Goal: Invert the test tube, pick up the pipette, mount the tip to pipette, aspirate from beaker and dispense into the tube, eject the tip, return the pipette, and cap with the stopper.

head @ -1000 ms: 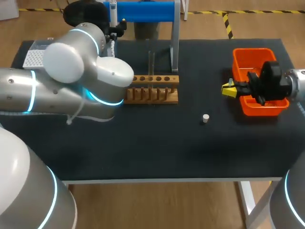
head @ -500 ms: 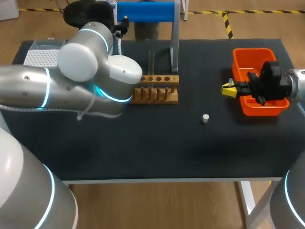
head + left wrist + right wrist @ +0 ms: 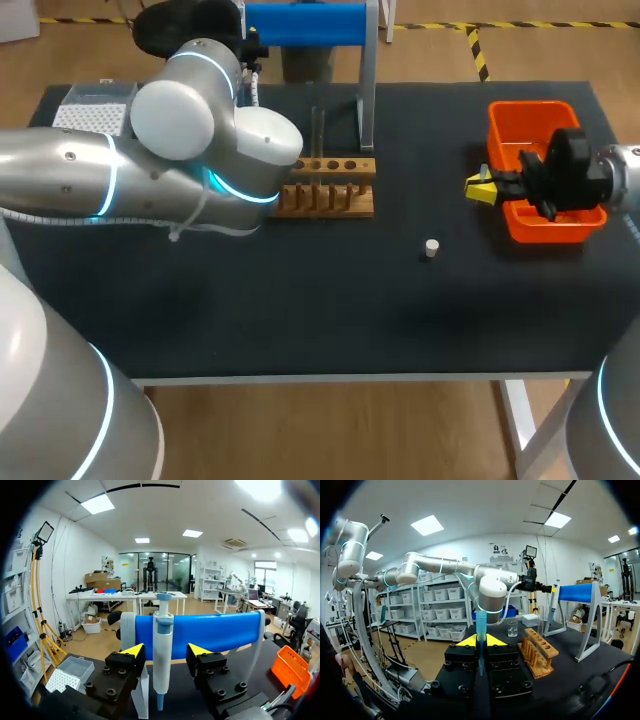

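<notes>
Left arm (image 3: 190, 150) edged toward 12 o'clock | left gripper (image 3: 165, 652) jaws spread astride pipette (image 3: 163, 625), not touching | light, slick: take barrel | right gripper (image 3: 480, 641) pinches tip (image 3: 480, 624)

Head view: I look down from above and behind the robot on the whole table (image 3: 330, 310). The left arm (image 3: 120, 185) enters at left, the right arm (image 3: 615, 175) at right.
Left wrist view: I ride just behind the left tool (image 3: 165, 651), facing level at the blue stand (image 3: 210, 632), very near.
Right wrist view: I sit low behind the right tool (image 3: 481, 641), looking across the table toward the left arm.
Shared: the blue stand shows in all three; the wooden rack (image 3: 325, 187) shows in the head and right wrist views.
</notes>
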Available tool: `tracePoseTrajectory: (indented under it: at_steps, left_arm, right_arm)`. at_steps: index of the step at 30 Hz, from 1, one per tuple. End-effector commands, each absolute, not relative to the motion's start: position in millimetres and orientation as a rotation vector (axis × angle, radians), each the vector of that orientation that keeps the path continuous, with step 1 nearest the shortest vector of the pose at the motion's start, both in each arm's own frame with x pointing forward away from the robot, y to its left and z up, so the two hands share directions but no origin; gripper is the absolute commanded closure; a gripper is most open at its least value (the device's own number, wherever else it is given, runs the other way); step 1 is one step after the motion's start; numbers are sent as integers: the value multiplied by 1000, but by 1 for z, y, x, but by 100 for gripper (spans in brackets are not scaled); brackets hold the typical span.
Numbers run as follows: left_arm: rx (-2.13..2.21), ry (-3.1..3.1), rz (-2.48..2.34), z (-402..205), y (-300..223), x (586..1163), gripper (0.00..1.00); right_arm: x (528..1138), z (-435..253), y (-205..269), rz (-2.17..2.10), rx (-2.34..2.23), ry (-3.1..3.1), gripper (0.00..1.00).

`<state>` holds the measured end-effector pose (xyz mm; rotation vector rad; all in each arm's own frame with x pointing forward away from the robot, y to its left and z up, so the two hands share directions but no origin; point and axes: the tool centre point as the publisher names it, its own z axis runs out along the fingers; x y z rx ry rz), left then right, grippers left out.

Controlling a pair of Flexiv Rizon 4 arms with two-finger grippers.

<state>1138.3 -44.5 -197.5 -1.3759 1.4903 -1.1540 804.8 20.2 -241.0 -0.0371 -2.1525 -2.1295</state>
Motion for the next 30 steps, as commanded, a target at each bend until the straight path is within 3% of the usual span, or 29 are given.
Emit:
tracePoseTrajectory:
  at_steps: [1,30]
  left_arm:
    - [-1379,1489,-1151,-199,-45,1146,52]
    - [-1371,1516,-1130,-209,-45,1169,52]
  right_arm:
    - [804,-241,19,-2128,-36,-2154,100]
    - [804,-241,19,-2128,-36,-2154,100]
